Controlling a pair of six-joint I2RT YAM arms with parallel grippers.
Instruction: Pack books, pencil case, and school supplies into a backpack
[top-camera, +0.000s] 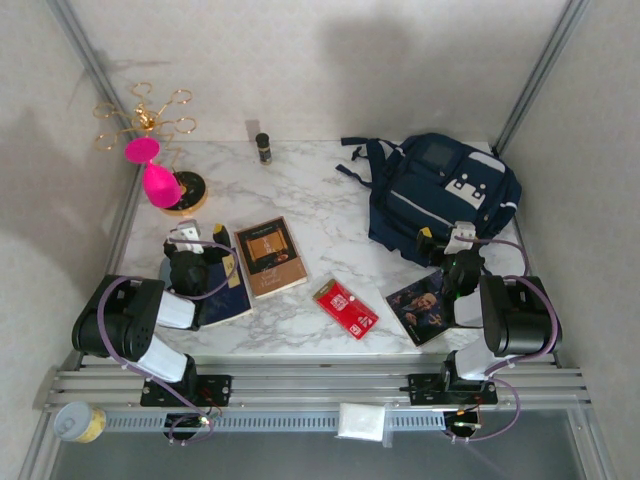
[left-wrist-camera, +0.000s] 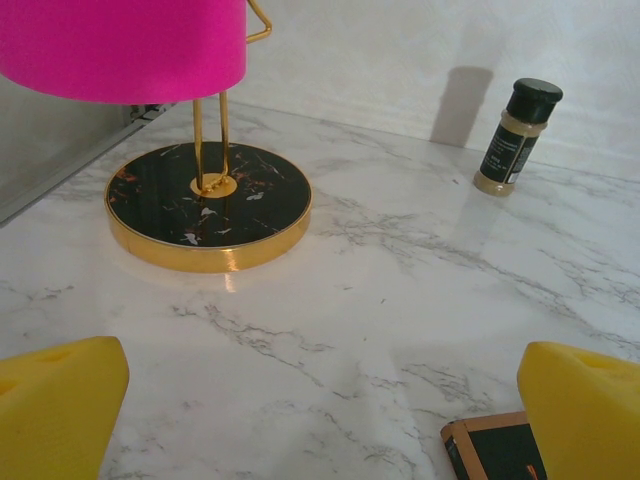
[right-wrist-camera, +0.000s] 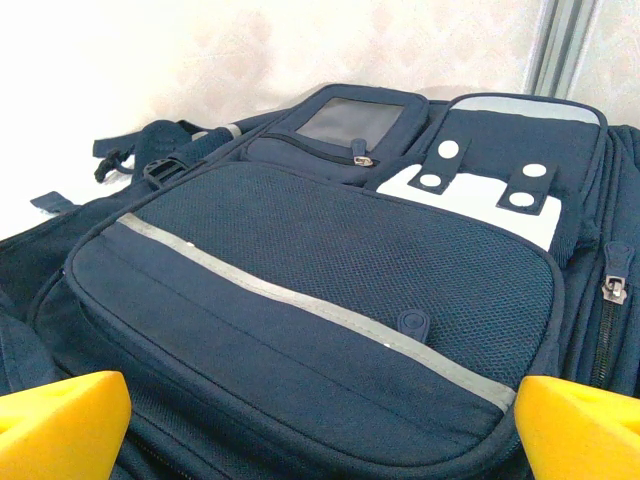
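1. My left claw (top-camera: 190, 240): spread to full width, pinching nothing. In its wrist view the two yellow pads (left-wrist-camera: 60, 400) sit at the bottom corners with bare marble table (left-wrist-camera: 400, 300) between them. This claw is well to the left of the backpack (top-camera: 440, 195), over the far end of the navy book (top-camera: 228, 292).

2. My right claw (top-camera: 445, 238): spread to full width, pinching nothing. It hovers at the near edge of the backpack and faces its front pocket. I cannot tell whether the pads touch the fabric.

3. Backpack: lies at the far right of the table, front face up, straps trailing to its left. I cannot tell whether the main compartment is open.

4. Books: all three lie flat on the table, outside the backpack.
- Portrait book (top-camera: 425, 305): just nearer than the backpack, beside my right arm.
- Brown book (top-camera: 270, 256): left of the backpack, about mid-table.
- Navy book: further left, just beside the brown book.

5. Other items:
- Red rectangle (top-camera: 345, 307) with a white label: nearer than the backpack and to its left, between the brown and portrait books.
- Bottle (top-camera: 263, 147), dark-capped: left of the backpack, at the far edge.
- Gold stand (left-wrist-camera: 208, 205) bearing a pink glass (left-wrist-camera: 120, 45): furthest left from the backpack.
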